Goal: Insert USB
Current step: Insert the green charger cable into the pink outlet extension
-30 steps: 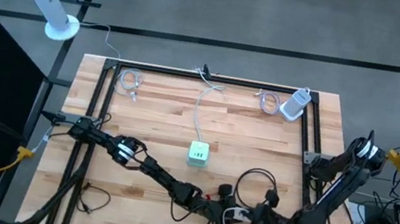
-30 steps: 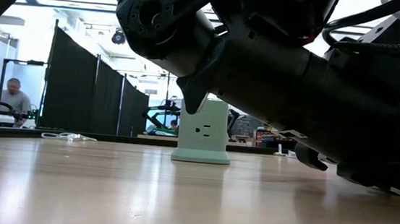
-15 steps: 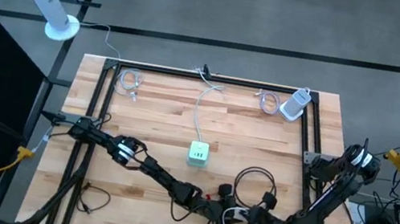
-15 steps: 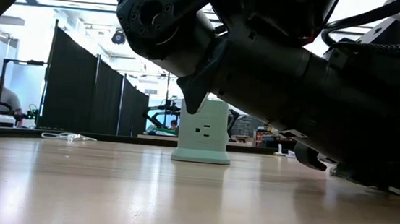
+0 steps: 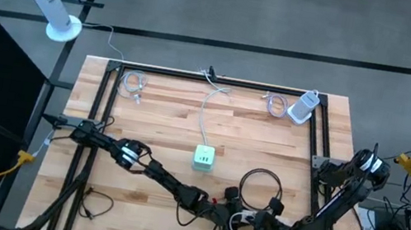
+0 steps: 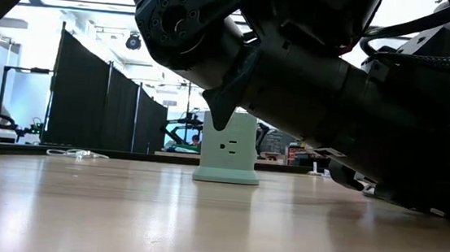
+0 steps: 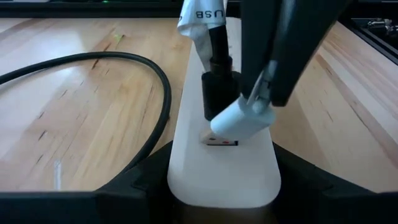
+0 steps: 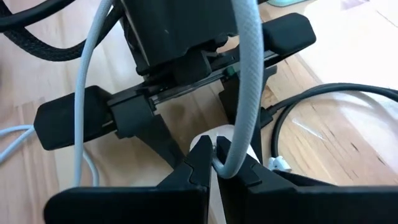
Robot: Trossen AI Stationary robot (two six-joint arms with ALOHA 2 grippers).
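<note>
Left tool [image 7: 217, 205] clamps white power strip [image 7: 224, 155]; right tool [image 8: 214, 171] pinches white USB plug [image 7: 241, 119] over its port, lower centre of worktop [image 5: 163, 116].

Both dark arms reach low along the table's near edge; the left hand [image 5: 227, 216] grips wide, the right hand [image 8: 216, 163] is clamped tight.

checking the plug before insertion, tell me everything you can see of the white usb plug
The white USB plug is a small, rounded, glossy plastic connector on a white cable. The right gripper fingers are shut on the cable just behind it. It hangs tilted over a port of the white power strip, which the left gripper fingers flank, beside a seated black plug.
</note>
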